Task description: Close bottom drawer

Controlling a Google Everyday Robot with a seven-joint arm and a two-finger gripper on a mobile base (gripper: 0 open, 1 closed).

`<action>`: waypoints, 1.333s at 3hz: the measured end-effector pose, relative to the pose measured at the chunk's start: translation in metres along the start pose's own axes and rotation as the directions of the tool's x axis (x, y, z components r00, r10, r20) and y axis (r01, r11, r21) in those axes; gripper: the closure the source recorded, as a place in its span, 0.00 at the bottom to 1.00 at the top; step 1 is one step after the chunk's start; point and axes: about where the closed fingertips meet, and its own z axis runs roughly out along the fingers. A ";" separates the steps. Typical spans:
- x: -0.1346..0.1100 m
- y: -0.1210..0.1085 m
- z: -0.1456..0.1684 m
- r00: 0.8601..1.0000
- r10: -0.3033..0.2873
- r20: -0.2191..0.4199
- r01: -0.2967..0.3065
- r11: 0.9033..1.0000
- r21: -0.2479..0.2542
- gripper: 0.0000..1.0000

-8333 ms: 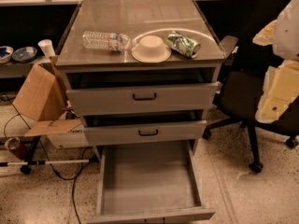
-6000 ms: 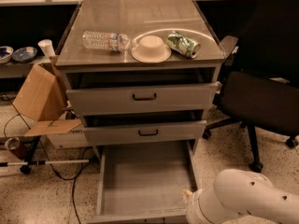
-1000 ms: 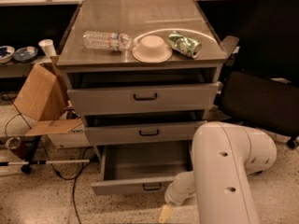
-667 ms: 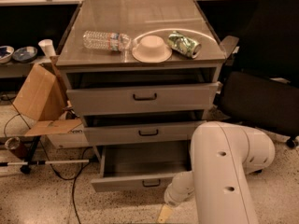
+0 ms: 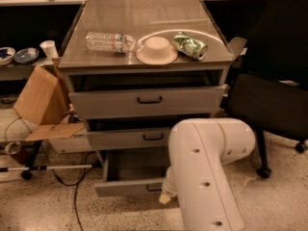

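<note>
Camera view: bottom drawer, lowest of three, sits partly out, its front proud of the middle drawer. Gripper is low by that front's handle, mostly hidden by the white arm; its opening cannot be told. Judged remaining: push the front flush.

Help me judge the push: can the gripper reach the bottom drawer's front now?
Probably yes. The gripper hangs low at the front of the bottom drawer, by its handle, with nothing seen between them; the arm hides any contact.
</note>
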 end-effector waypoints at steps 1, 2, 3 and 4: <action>0.013 -0.029 0.002 0.998 0.013 -0.059 -0.011 0.999 0.039 0.73; 0.036 -0.061 0.007 0.990 0.050 -0.133 -0.039 0.995 0.087 0.96; 0.037 -0.062 0.006 0.989 0.053 -0.137 -0.041 0.995 0.090 1.00; 0.042 -0.083 0.010 0.984 0.078 -0.160 -0.057 0.989 0.134 1.00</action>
